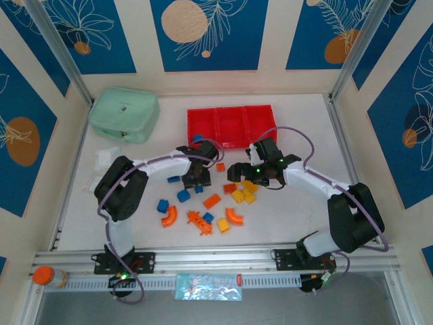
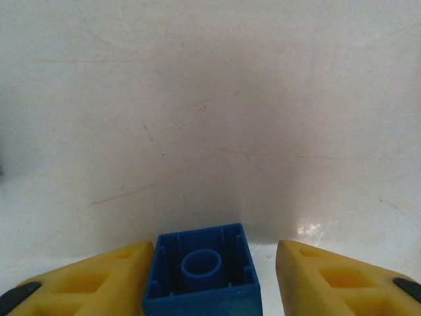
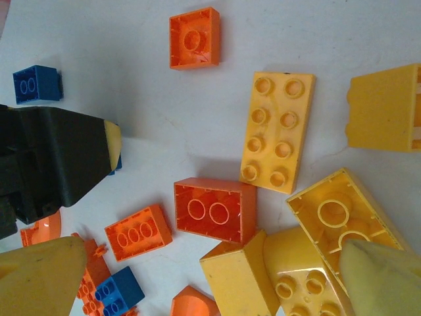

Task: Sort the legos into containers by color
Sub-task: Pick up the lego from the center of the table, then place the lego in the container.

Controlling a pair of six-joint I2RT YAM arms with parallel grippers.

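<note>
Three joined red bins (image 1: 233,128) at the far middle of the white table (image 1: 308,135), apart from the loose legos (image 1: 212,201) strewn nearer the arms. Left gripper (image 2: 214,263) low, released, fingers either side of a blue brick (image 2: 202,273) (left finger just beside it, right finger apart). Right gripper (image 3: 210,253) spread wide above yellow bricks (image 3: 276,131), grasping nothing. Mint-green pouch (image 1: 124,115) far left.

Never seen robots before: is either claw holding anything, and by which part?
Nothing gripped. A blue brick sits inside the left gripper, a gap on one side; the right gripper hangs open over yellow bricks.
</note>
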